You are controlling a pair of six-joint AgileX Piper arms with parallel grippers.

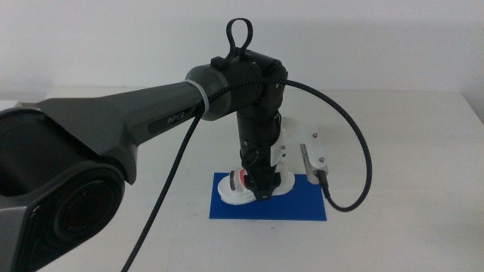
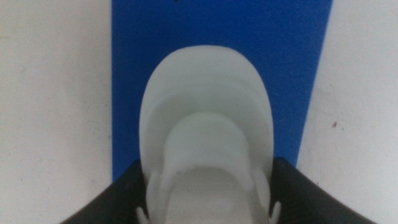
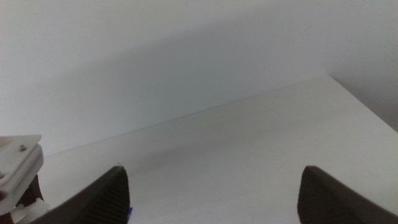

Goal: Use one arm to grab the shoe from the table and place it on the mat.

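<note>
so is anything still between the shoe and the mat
Nothing visible. The shoe sits over the blue mat, with the left gripper shut on it. The right gripper waits open, away from the mat.

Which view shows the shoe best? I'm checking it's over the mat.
Left wrist view: the shoe fills it, mat behind, left gripper around it. Middle view: arm partly hides it. Right wrist view: none.

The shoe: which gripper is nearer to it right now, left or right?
Left. The left gripper is down over the mat with its jaws on either side of the shoe. The right gripper is open, away from it, facing bare table.
</note>
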